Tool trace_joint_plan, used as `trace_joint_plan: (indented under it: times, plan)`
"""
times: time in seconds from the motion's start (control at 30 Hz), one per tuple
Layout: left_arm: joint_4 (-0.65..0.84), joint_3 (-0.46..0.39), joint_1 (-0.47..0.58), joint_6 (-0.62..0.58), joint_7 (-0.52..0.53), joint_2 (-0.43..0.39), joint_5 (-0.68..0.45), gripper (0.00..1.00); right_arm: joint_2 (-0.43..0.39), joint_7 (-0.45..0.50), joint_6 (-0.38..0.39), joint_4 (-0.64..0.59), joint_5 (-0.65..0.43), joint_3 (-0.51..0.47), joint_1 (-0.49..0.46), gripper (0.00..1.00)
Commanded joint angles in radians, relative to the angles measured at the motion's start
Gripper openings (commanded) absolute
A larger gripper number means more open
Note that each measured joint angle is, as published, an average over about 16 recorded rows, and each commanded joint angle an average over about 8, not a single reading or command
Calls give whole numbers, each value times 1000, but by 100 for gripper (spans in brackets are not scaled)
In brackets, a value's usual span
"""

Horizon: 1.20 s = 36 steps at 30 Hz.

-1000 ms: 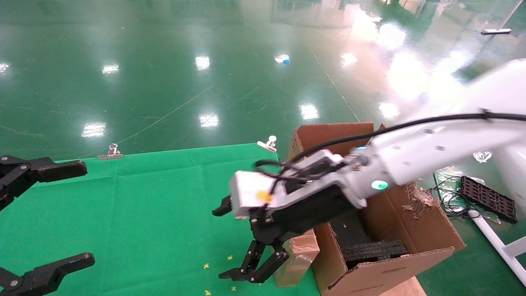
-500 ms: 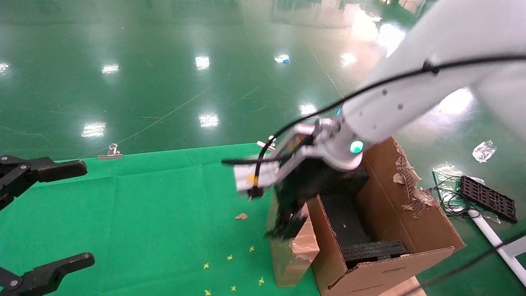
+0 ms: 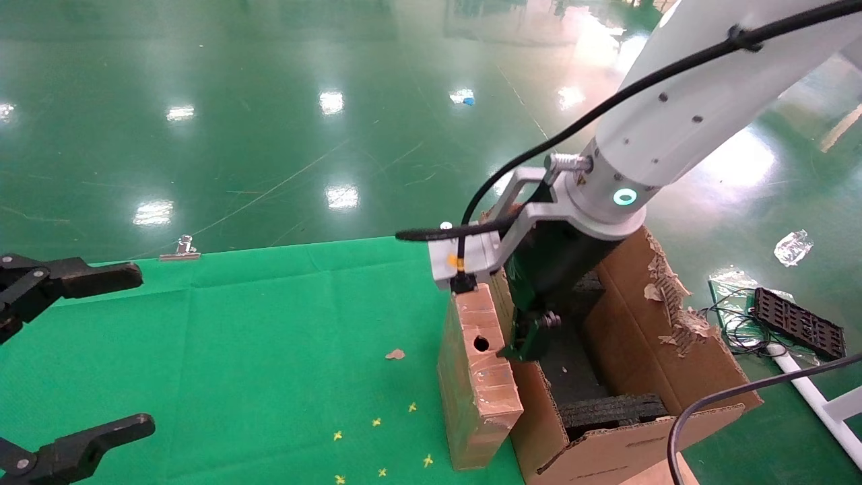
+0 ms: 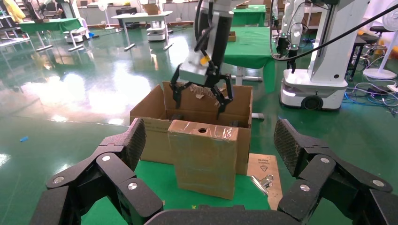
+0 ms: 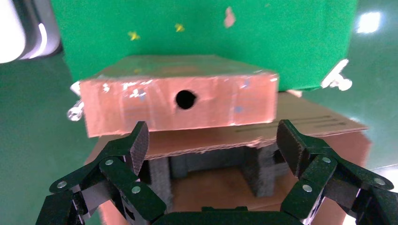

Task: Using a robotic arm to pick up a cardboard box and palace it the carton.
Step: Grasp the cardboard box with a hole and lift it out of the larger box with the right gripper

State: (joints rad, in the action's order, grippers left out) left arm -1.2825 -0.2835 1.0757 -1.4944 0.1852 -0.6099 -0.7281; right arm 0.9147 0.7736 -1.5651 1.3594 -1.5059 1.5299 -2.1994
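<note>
- At the right edge of the green cloth, the cardboard box stands upright on its narrow end, just beside the carton and seemingly against its left wall; the narrow top face with one round hole faces upward; glossy tape covers its faces.
- Above the carton's open top, the right gripper hangs on the white-tubed robotic arm, pointing downward; its fingers are spread wide and hold nothing; in the left wrist view the fingertips hover just above and behind the box's top face, apart from it.
- From the right wrist view, the two black fingers frame the carton interior, with the holed face of the box lying just beyond them; black foam blocks sit inside the carton.
- The carton stands right of the cloth; its flap edges are torn and ragged on the right side.
- At the near left, the left gripper is parked over the cloth, well apart from the box; its fingers are spread wide and empty.
- A metal clip grips the far edge of the cloth; small yellow marks and a scrap of cardboard lie on the cloth left of the box.
</note>
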Motion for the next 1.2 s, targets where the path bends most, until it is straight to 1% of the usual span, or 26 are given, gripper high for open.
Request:
trace_joint_plan:
  times: [0.03,0.23,0.43,0.73,0.9,0.97,1.03,1.13,1.2]
  plan:
    - [0,0,0,0,0,0,0,100,5,10,5,1,12,43,-16,100]
    - [0,-1,0,0,0,0,0,100,24,39,24,1,25,111,-16,100]
    - [0,-1,0,0,-1,0,1,100,40,75,41,0,15,150,-15,100]
    - [0,-2,0,1,-1,1,1,100,51,105,57,1,9,177,-22,100]
    - [0,-2,0,1,-1,1,1,100,41,124,60,-1,24,174,-43,100]
    - [0,-2,0,1,-1,1,1,100,29,157,60,-5,35,171,-56,100]
    - [0,-2,0,1,-1,1,2,100,13,211,59,-10,49,167,-69,100]
    - [0,-2,1,1,-1,1,2,100,-12,324,58,-25,75,161,-85,100]
    - [0,-3,1,1,-1,1,2,100,-25,416,59,-45,93,159,-92,100]
